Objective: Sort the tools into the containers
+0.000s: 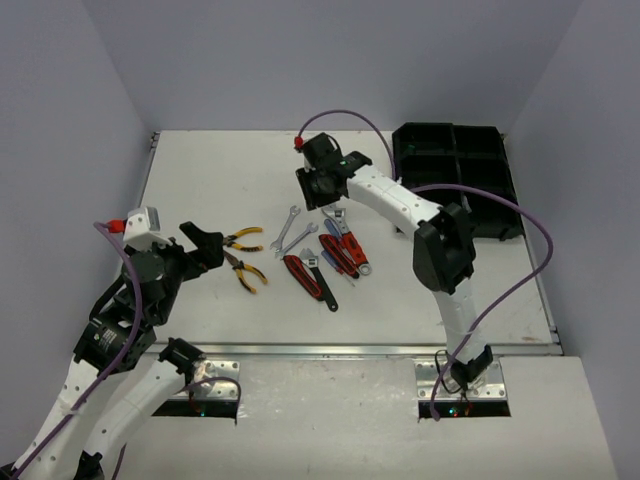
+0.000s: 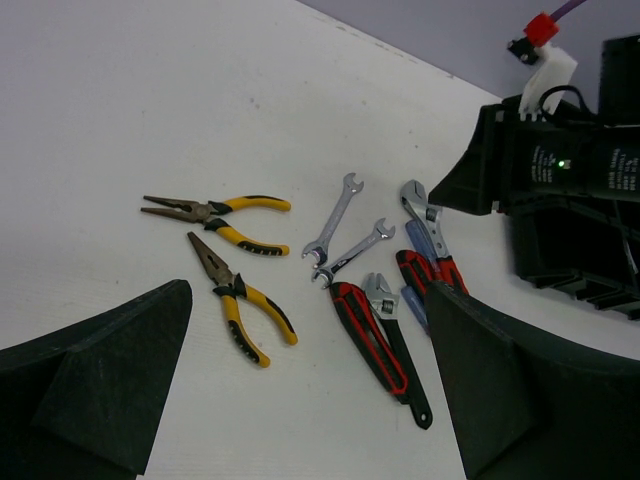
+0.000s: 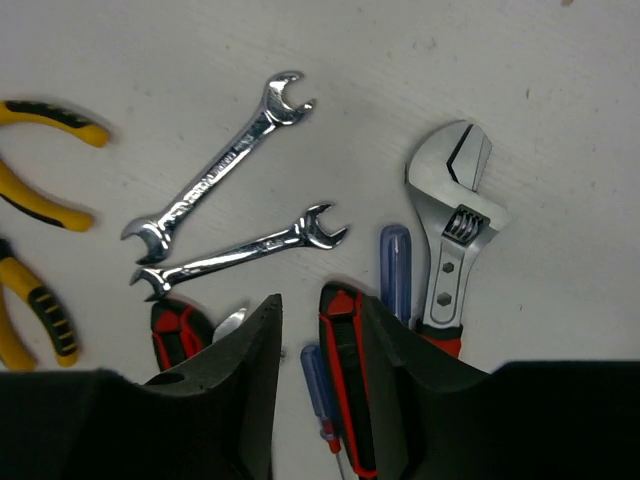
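The tools lie loose in the middle of the table: two yellow-handled pliers (image 1: 244, 239) (image 1: 246, 273), two silver wrenches (image 1: 287, 224) (image 3: 240, 250), a red-and-black handled tool (image 1: 303, 277), a black-handled adjustable wrench (image 2: 397, 345) and a red-handled adjustable wrench (image 3: 455, 220). My right gripper (image 3: 320, 310) hangs low over this pile. Its jaws stand part open and empty above a small blue screwdriver (image 3: 316, 378) and a red-and-black handle (image 3: 345, 390). A bigger blue screwdriver (image 3: 395, 268) lies beside them. My left gripper (image 1: 205, 245) is wide open, empty, left of the pliers (image 2: 240, 300). The containers are a black organiser tray (image 1: 455, 175) at the back right.
The right arm (image 2: 560, 170) reaches from the tray side over the tool pile. Grey walls close the table on three sides. Bare table surface lies left of and behind the tools.
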